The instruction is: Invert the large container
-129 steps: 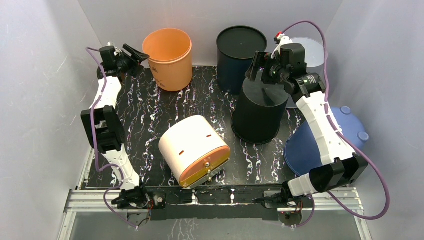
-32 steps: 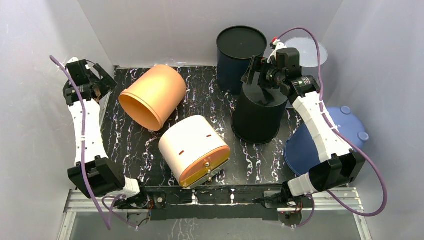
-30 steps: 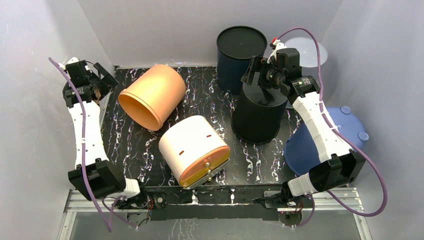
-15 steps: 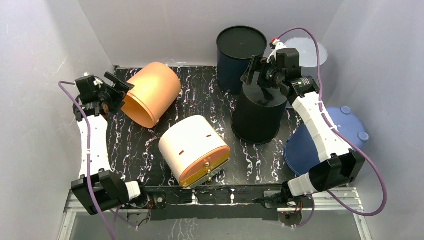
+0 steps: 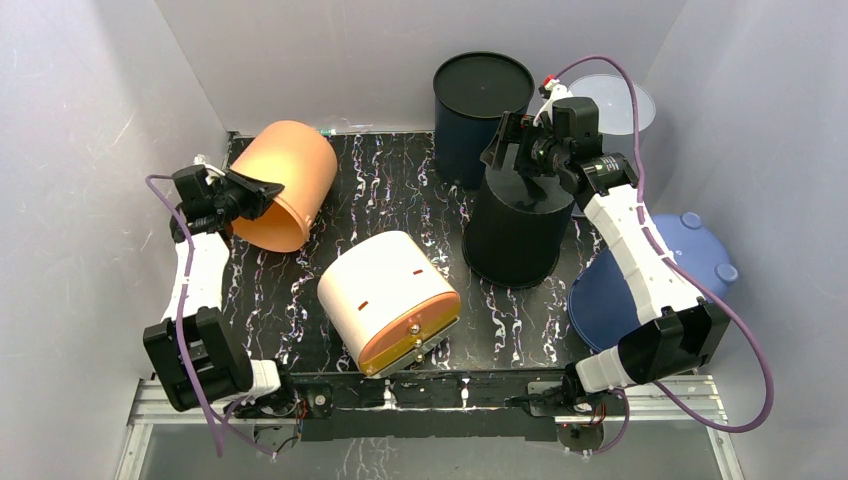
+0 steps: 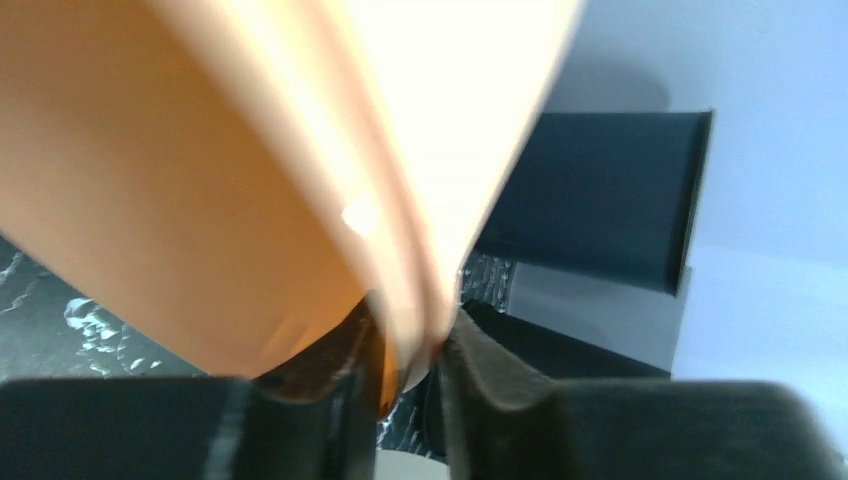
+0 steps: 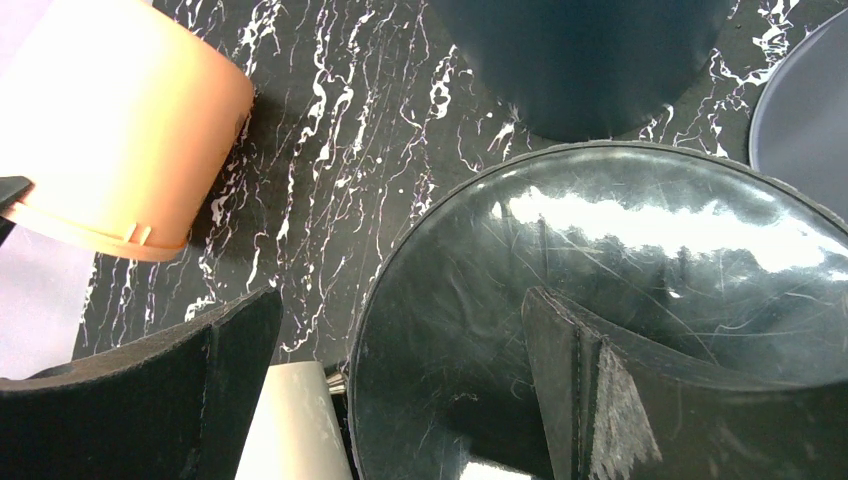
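The large orange container (image 5: 285,185) is tilted at the table's back left, its mouth facing down and to the left. My left gripper (image 5: 262,192) is shut on its rim. In the left wrist view the rim of the orange container (image 6: 200,180) is pinched in my left gripper (image 6: 405,370), one finger inside and one outside. My right gripper (image 5: 512,148) hangs open over the flat base of an upside-down black container (image 5: 515,225). The right wrist view shows my right gripper (image 7: 400,300) straddling the edge of that black container (image 7: 620,280) with nothing held, and the orange container (image 7: 120,130) at the far left.
A dark container with a black lid (image 5: 480,105) stands at the back. A cream container with an orange lid (image 5: 385,300) lies on its side near the front. A blue container (image 5: 650,285) leans at the right, and a clear lid (image 5: 620,100) at the back right. Grey walls enclose the table.
My left gripper came in to the orange container's rim and shut on it. The container has tipped further, its mouth turning downward. The right arm has not moved.
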